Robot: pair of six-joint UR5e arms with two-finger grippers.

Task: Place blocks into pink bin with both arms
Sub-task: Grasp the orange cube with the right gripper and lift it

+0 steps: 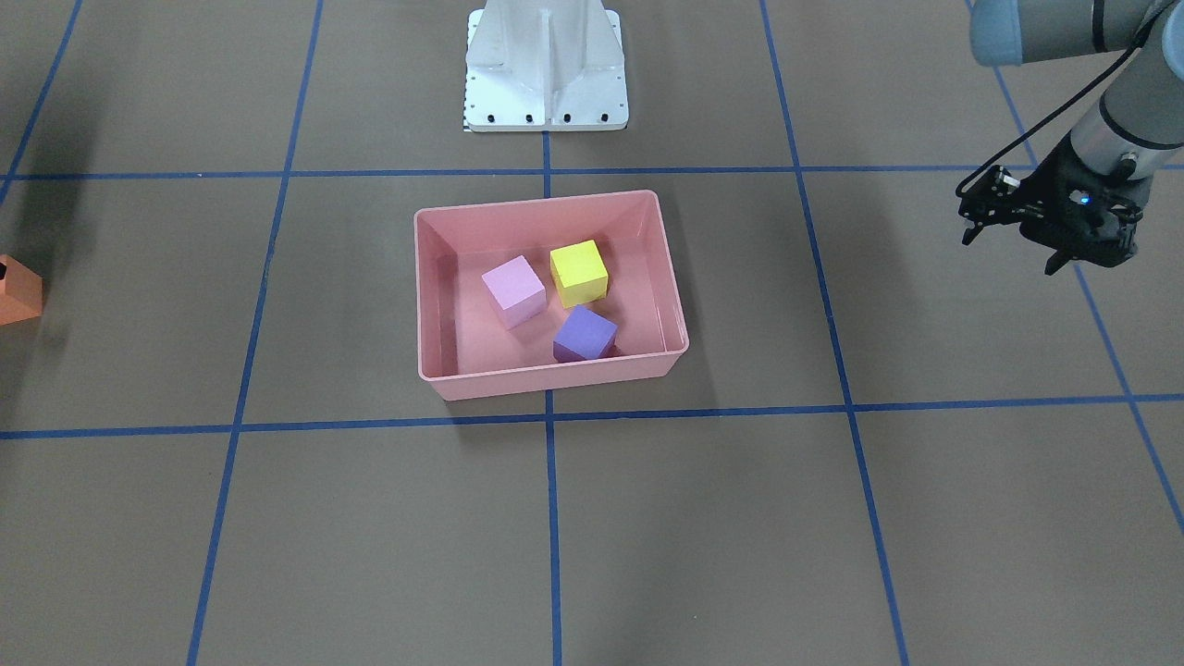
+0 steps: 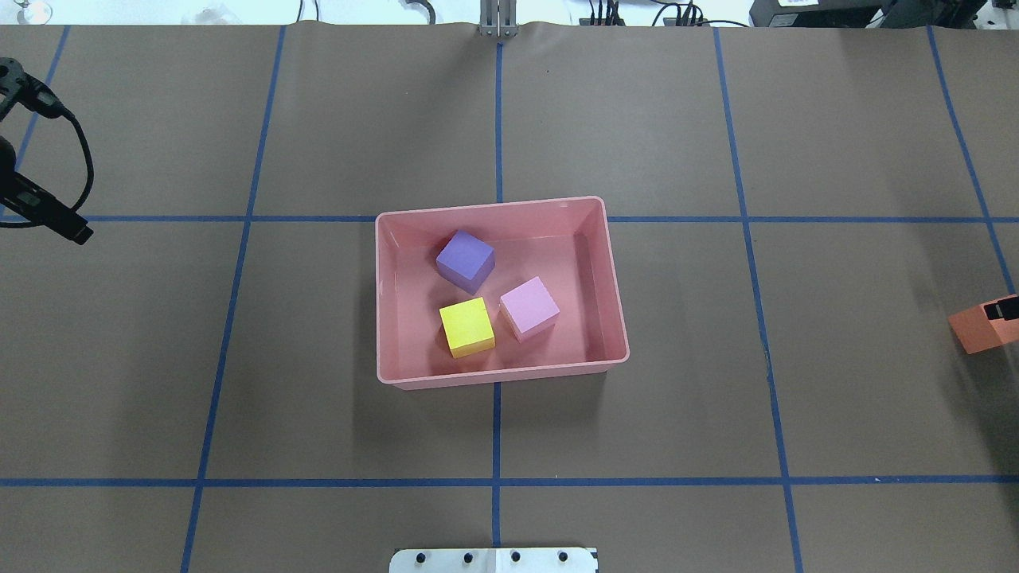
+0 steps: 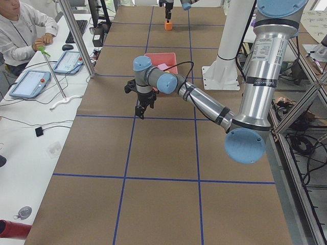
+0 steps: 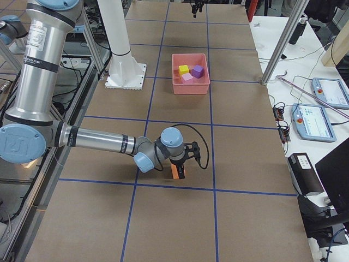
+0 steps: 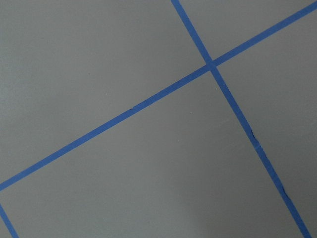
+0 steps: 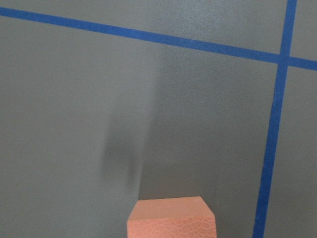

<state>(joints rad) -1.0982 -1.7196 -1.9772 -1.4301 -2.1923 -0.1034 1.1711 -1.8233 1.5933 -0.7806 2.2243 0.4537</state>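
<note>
The pink bin [image 2: 609, 270] sits at the table's middle and holds the purple block [image 2: 465, 260], the yellow block [image 2: 466, 326] and the light pink block [image 2: 529, 308]. My right gripper [image 4: 178, 165] is open above the orange block [image 2: 978, 325], far off the bin at the table's right side, low over the surface. The block also shows at the bottom of the right wrist view [image 6: 171, 218]. My left gripper [image 1: 1008, 254] is open and empty, well away from the bin on the table's left side.
The brown table has a grid of blue tape lines [image 2: 497, 481]. The white pedestal base [image 1: 546, 69] stands behind the bin. An operator [image 3: 20, 30] sits at a side desk with tablets. The left wrist view shows only table and tape.
</note>
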